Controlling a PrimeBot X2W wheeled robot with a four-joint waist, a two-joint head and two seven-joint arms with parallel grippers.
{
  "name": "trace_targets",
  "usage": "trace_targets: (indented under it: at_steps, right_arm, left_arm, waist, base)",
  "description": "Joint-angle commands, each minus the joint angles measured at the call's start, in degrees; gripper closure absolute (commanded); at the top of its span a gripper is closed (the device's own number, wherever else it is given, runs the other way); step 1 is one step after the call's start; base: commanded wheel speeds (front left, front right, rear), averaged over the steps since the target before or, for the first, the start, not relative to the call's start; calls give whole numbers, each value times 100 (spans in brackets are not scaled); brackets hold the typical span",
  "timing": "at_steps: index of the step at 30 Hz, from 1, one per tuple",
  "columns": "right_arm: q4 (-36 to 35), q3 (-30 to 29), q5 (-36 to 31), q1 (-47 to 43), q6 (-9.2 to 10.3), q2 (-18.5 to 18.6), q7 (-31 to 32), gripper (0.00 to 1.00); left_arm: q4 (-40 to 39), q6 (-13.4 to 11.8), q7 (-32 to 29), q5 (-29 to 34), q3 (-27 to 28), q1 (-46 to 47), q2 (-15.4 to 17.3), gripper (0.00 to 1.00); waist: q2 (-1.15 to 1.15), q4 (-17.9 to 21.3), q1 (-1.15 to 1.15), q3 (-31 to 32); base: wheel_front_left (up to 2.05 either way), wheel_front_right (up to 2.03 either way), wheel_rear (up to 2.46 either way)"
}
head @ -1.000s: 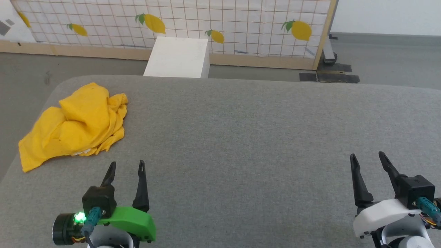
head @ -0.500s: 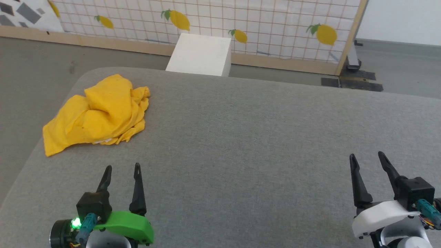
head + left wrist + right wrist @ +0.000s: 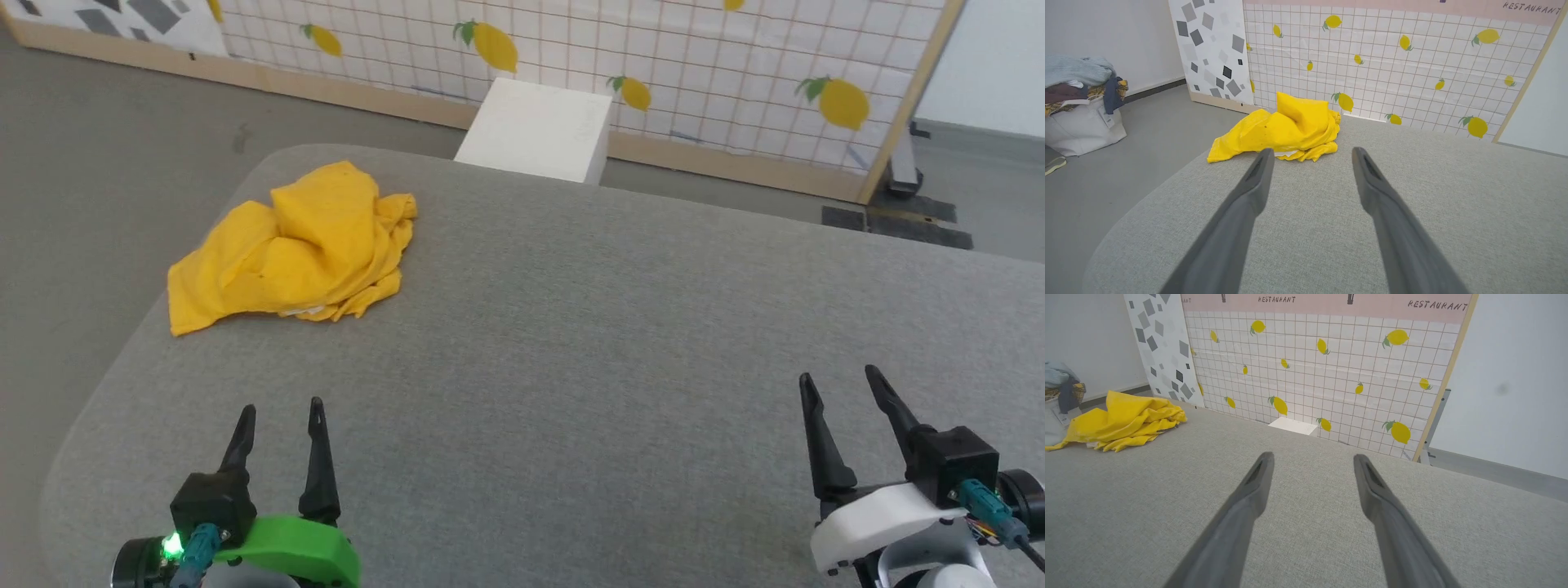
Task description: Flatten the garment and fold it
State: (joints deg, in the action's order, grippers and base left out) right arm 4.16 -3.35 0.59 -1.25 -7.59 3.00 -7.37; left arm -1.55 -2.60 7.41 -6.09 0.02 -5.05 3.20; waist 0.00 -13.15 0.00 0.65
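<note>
Garment (image 3: 298, 245) crumpled far left; left claw (image 3: 282, 406) and right claw (image 3: 839, 373) wide, empty, fingers forward.

on inspection: one yellow garment (image 3: 294, 245), one grey bench (image 3: 571, 367), two hands, left hand (image 3: 280, 406) and right hand (image 3: 839, 374), one white box (image 3: 539, 131), one lemon-print panel (image 3: 694, 49), one white bag (image 3: 1084, 130) of clothes.

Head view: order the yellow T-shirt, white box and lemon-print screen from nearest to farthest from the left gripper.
1. Yellow T-shirt: crumpled on the table, far left, ahead of the left gripper.
2. White box: just beyond the table's far edge, ahead and to the right.
3. Lemon-print screen: standing behind the box.
</note>
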Motion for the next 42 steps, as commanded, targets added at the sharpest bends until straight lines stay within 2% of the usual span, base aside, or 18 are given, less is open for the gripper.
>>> trace_targets:
  at_steps: [1, 25, 42]
  right_arm:
    - [39, 30, 38, 8, 5, -6, -66, 0]
    - [423, 371, 246, 10, 7, -9, -352, 0]
    - [612, 444, 293, 57, 8, -11, -551, 0]
  left_arm:
    - [-29, -32, 65, -62, 16, -111, -17, 0]
    - [-42, -36, 349, -171, 77, -425, -24, 0]
    - [-94, -93, 547, -341, 84, -586, -28, 0]
  waist:
    - [0, -142, 0, 18]
    - [0, -1280, 0, 256]
    - [0, -1761, 0, 272]
  base:
    - [0, 0, 0]
    - [0, 0, 0]
    - [0, 0, 0]
